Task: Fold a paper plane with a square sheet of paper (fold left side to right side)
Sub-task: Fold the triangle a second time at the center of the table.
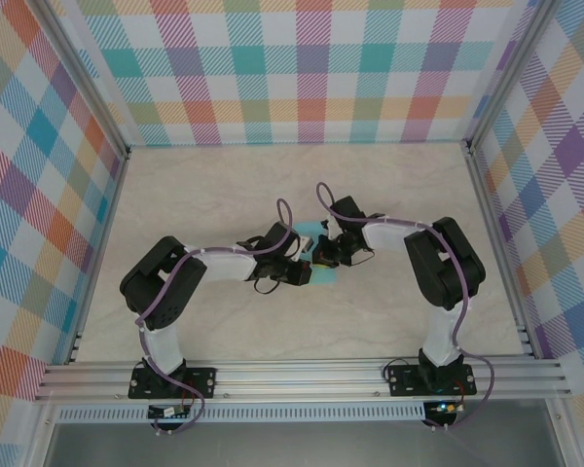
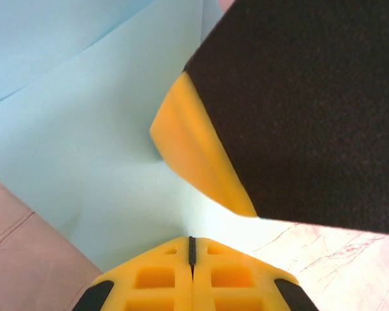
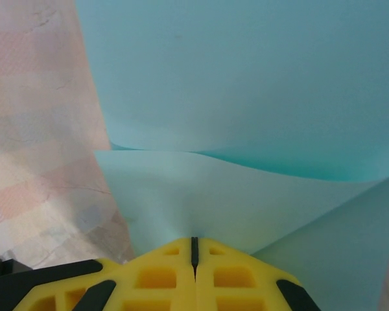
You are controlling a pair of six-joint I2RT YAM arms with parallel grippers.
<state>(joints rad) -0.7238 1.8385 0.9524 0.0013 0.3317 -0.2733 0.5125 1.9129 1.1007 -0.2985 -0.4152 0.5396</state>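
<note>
Pale marbled table (image 1: 224,185), left fingers (image 2: 192,249) and right fingers (image 3: 194,249) both closed tight, tips touching the turquoise paper sheet (image 3: 246,78)

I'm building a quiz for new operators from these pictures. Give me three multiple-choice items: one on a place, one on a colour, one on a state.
1. Where on the table does the turquoise paper lie?
A) against the back wall
B) mid-table
C) by the left rail
2. What colour are the fingers of the left gripper?
A) red
B) white
C) yellow
3. How do the jaws of the right gripper stand?
A) shut
B) open
C) around a cup
Key: 1 B, the top view shows it central on the table; 2 C, its wrist view shows yellow; 3 A, only a thin seam parts the fingers.
</note>
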